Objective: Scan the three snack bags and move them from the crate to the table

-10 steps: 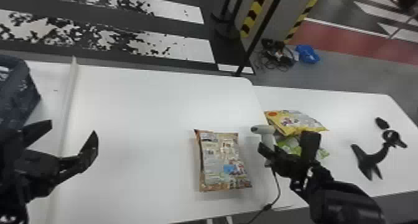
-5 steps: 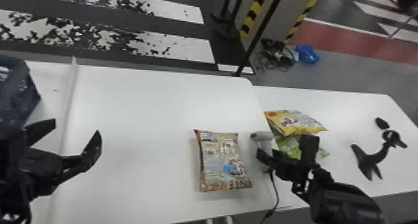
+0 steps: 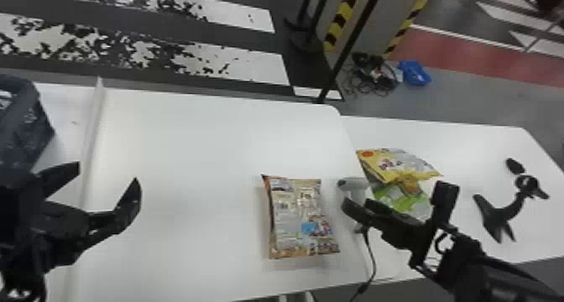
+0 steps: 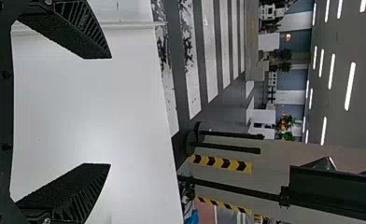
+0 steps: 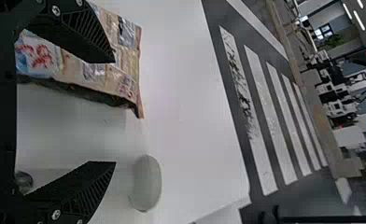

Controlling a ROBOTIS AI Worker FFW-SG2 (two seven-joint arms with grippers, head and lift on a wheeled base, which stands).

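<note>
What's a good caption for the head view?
Snack bag lying between open left gripper and open right gripper, handheld scanner nearby.

In the head view, a tan snack bag (image 3: 296, 215) at lower center and a yellow snack bag (image 3: 390, 165) right of center are showing print too blurred to read.

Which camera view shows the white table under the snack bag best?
The head view: it takes in the table from far corner to near edge. The left wrist view shows part; the right one, part beside the bag.
</note>
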